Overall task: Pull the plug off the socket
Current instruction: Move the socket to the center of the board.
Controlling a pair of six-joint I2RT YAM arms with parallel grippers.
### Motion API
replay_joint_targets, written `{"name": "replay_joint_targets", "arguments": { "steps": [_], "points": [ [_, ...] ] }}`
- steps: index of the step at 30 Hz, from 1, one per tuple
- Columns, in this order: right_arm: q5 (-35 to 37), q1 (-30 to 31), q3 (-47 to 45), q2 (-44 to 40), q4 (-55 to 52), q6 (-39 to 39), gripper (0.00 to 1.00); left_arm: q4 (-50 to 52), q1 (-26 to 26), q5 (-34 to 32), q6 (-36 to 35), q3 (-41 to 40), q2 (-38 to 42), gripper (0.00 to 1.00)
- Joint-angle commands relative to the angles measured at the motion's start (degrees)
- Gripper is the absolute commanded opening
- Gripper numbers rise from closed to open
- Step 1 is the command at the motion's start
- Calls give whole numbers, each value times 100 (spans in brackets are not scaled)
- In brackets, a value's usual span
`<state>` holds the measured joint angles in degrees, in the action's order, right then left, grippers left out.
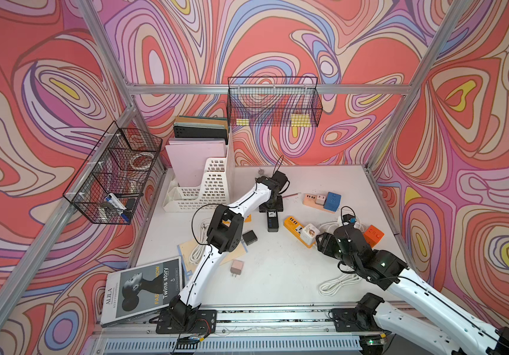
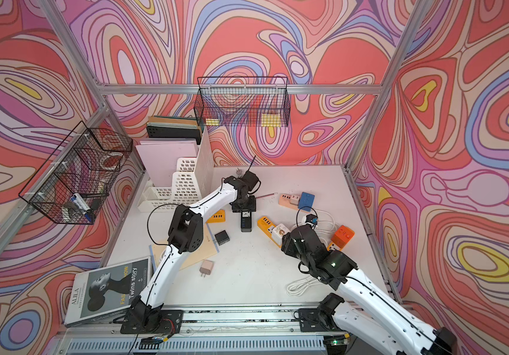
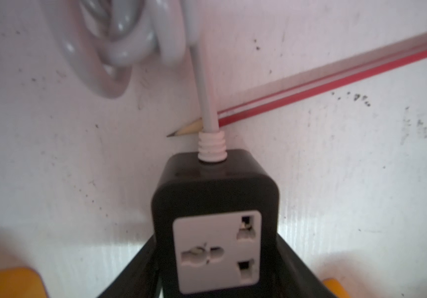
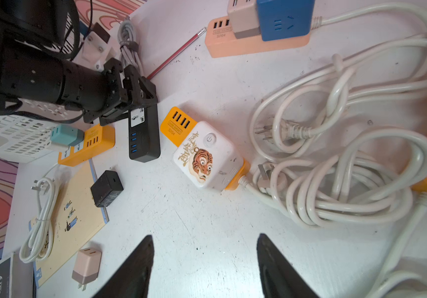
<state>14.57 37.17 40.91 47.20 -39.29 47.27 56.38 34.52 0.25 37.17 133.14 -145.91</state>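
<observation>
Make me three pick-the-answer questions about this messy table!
1. Where is the tiger adapter? A in a wire basket; B plugged on the orange power strip; C on the magazine.
2. What colour is the cube plug on the peach power strip? A green; B black; C blue.
3. How is the right gripper? A open, empty; B shut on a cable; C shut on the pencil.
Answers: B, it sits plugged into that strip; C, its casing is plainly blue; A, its jaws stand apart, nothing between.
</observation>
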Motion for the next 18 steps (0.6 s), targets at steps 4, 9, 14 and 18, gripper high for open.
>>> {"name": "replay_joint_targets", "arguments": {
  "steps": [4, 9, 14, 18],
  "points": [
    [-326, -123, 853, 974, -451, -1004, 70, -54, -3, 237, -456, -739, 1268, 72],
    [-973, -625, 1287, 1823, -394, -1744, 76, -1292, 136, 284, -452, -3058, 3345, 71],
    [-1433, -1014, 1725, 2593, -168, -2739, 78, -2454, 274, 314, -201, -5651, 5477, 70],
    [-1390, -1040, 2026, 3316, -134, -3811, 80, -3322, 274, 206, 385, -7592, 7037, 70]
  ]
}}
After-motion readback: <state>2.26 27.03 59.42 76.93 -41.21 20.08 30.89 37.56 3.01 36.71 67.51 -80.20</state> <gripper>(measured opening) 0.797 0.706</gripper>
